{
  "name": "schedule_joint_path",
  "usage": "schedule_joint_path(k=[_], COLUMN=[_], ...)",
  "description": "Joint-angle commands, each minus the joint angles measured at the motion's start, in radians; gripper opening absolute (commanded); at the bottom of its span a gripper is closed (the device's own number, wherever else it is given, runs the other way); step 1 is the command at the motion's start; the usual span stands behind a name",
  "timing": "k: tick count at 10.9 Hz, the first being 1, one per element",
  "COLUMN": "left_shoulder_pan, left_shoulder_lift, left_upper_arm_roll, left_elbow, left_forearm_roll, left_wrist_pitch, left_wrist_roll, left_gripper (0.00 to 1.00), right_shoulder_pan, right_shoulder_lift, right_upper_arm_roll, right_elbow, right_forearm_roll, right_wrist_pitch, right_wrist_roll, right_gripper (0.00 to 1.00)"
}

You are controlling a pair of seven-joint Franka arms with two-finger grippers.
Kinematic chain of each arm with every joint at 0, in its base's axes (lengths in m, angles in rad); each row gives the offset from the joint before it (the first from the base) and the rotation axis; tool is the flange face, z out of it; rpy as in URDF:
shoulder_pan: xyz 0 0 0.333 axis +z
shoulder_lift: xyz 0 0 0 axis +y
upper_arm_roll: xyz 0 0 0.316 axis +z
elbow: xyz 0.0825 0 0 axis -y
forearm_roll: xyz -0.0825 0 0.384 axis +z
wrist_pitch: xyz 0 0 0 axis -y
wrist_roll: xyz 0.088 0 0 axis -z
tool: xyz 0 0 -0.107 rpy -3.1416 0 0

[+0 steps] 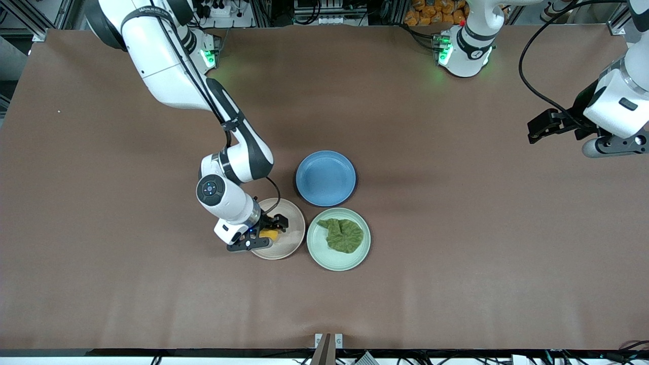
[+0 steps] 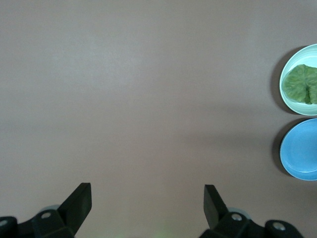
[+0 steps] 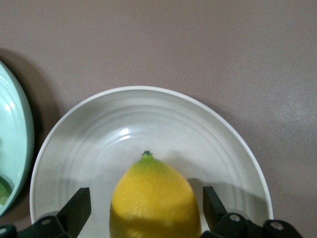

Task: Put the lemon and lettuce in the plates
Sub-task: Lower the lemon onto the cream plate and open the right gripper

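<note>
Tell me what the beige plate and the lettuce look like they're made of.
The beige plate looks like glazed ceramic or hard plastic: glossy highlights and moulded rings; which one is unclear. The lettuce on the mint plate has a matte, crinkled surface; real leaf or soft replica, it cannot be told.

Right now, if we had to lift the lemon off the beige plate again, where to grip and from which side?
Grip the lemon across its widest middle, from straight above. It lies on its side in the beige plate, stem tip level, so the narrow ends would slip. The right gripper already straddles it, fingers open.
</note>
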Motion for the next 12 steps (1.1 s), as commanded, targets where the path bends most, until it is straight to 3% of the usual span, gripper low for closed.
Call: schedule_joint_path(k=[1,7,12], left_shoulder_pan=[0.003,0.007,0.007], left_shoulder_lift=[-0.016,-0.016,-0.014], left_upper_arm_roll=[-0.011,-0.01,-0.01], left_elbow=[-0.026,-0.022,-0.022], left_forearm_roll=[0.025,0.015,0.011], left_wrist_pitch=[0.043,0.049,0.048], left_wrist_roll=[0.028,0.028,0.027], left_gripper=[1.0,1.0,1.0], right_shoulder_pan=[-0.007,-0.054,-0.152], right_shoulder_lift=[-0.004,-0.007,-0.026], right_upper_arm_roll=[-0.006,-0.051,-0.052], right_elbow=[0.029,0.242,0.277], right_forearm_roll=[-0.017,-0.031,-0.031], right_wrist_pitch=[-0.03,-0.416,-0.56], right_wrist_roll=[0.006,0.003,-0.103], right_gripper=[1.0,1.0,1.0])
